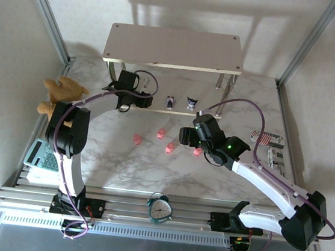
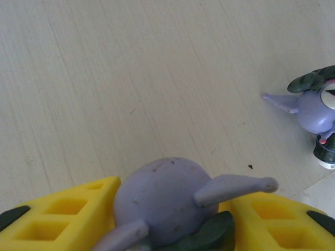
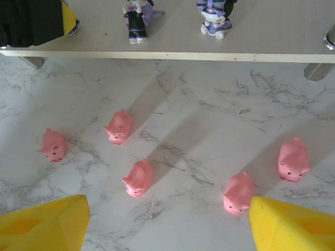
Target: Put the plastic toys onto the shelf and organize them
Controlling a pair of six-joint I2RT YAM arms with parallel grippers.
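Left gripper (image 2: pixel 170 212), jaws head-wide, flanks a purple figurine (image 2: pixel 162 191) (grip unclear).

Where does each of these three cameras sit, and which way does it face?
Top external: above and behind the bases, looking down on table, shelf, both arms.
Left wrist: close over the shelf's lower board; left fingers flank a purple figurine.
Right wrist: low over the table, facing the shelf; right fingers at bottom.
Top and right wrist share four of the five pink pigs.

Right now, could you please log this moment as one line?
left hand: around purple toy at lower shelf board | right hand: open above five pink pigs on table | two other purple toys shelved
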